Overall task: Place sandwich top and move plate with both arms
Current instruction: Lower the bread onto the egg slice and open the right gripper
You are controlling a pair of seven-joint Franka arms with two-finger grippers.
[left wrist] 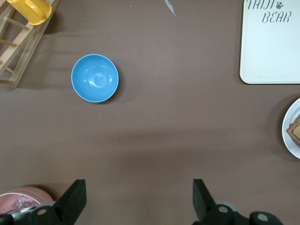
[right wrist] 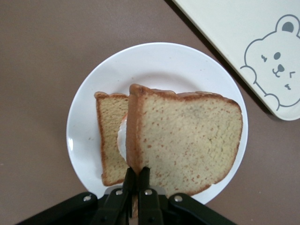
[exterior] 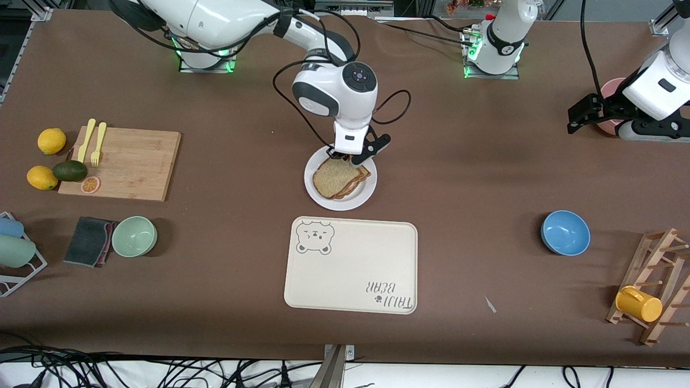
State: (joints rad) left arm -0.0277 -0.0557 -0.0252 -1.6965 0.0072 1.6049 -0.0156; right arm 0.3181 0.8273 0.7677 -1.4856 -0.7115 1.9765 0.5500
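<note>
Brown wholemeal sandwich top [right wrist: 187, 140], pinched by its crust in the right gripper [right wrist: 137, 180], hangs tilted over the egg slice [right wrist: 111, 140] on the white plate [right wrist: 93, 93]. Lower it square before releasing (left gripper [left wrist: 138, 201] waits, spread wide).

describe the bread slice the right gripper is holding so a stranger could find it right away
Start at the cream bear tray mid-table; the round white plate lies just farther from the front camera. Over it, the right gripper is shut on the sandwich top, a plain brown slice. Unlike the lower slice, it is bare-faced and pinched by its crust.
</note>
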